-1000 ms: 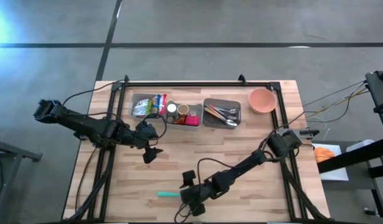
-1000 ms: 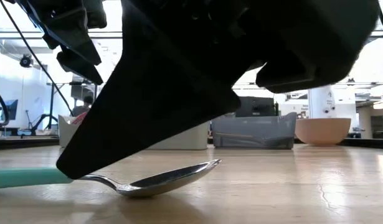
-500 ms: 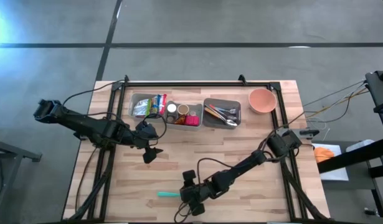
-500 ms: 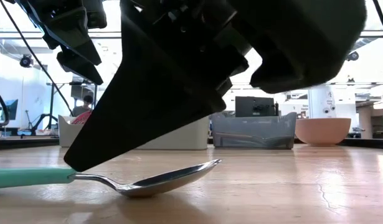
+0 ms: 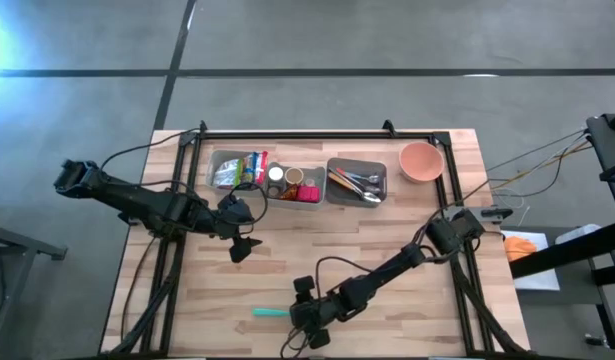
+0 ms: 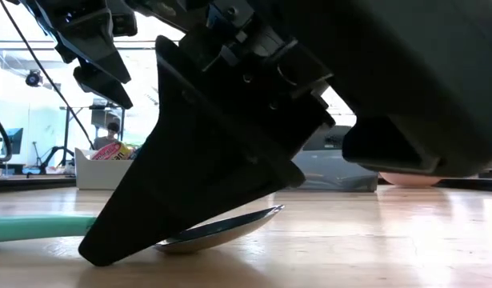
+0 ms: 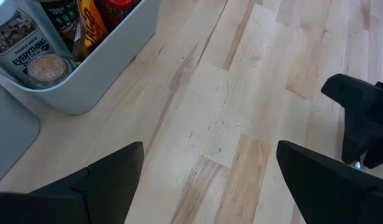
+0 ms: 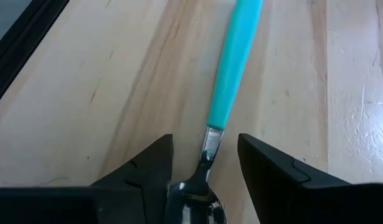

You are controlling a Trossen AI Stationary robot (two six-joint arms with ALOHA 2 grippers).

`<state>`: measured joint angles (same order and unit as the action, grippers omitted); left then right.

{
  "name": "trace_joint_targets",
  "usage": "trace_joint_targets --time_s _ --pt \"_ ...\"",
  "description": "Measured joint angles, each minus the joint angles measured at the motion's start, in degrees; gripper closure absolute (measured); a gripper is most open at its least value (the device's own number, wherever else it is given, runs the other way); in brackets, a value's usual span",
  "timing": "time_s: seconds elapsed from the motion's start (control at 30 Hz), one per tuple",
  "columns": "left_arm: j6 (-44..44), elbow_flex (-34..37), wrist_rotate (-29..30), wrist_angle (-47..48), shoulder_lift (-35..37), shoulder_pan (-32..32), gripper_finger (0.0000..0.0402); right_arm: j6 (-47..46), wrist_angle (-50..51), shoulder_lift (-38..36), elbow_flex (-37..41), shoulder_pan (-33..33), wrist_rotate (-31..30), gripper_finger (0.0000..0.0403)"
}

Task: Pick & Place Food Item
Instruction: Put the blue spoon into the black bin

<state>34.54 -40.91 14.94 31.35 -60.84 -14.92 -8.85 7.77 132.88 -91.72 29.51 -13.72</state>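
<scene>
A spoon with a teal handle (image 5: 269, 312) lies flat on the wooden table near its front edge. It also shows in the low view (image 6: 230, 228) and the right wrist view (image 8: 233, 68). My right gripper (image 8: 205, 144) is open and low over it, one finger on each side of the spoon's metal neck (image 8: 210, 146), with a gap on both sides. In the low view a fingertip (image 6: 98, 252) is close to the tabletop. My left gripper (image 5: 239, 250) hangs open above the table's middle. Food packets (image 5: 249, 166) lie in a bin at the far side.
Along the far edge stand a white bin of snacks (image 5: 222, 170), a bin of jars (image 5: 295, 186) that the left wrist view also shows (image 7: 85, 62), a grey cutlery tray (image 5: 356, 181) and a pink bowl (image 5: 421, 161). Bare wood lies between the two grippers.
My right gripper has come down a little over the spoon, so that its fingertip stands nearer the tabletop. The spoon has stayed where it was.
</scene>
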Motion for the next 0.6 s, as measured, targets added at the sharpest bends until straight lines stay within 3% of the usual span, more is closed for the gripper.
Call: trace_joint_targets --time_s 0.2,0.5,0.6 --pt "-0.02 0.0 0.01 -0.02 0.0 0.0 0.0032 -3.27 0.4 0.07 0.0 0.01 -0.87 0.0257" --pt "-0.02 0.0 0.0 -0.17 0.0 0.0 0.0032 -7.71 0.88 0.11 0.0 -0.14 -1.36 0.038" --pt "-0.02 0.0 0.01 -0.16 0.0 0.0 0.0032 -8.97 0.94 0.11 0.02 -0.25 -2.21 0.0383"
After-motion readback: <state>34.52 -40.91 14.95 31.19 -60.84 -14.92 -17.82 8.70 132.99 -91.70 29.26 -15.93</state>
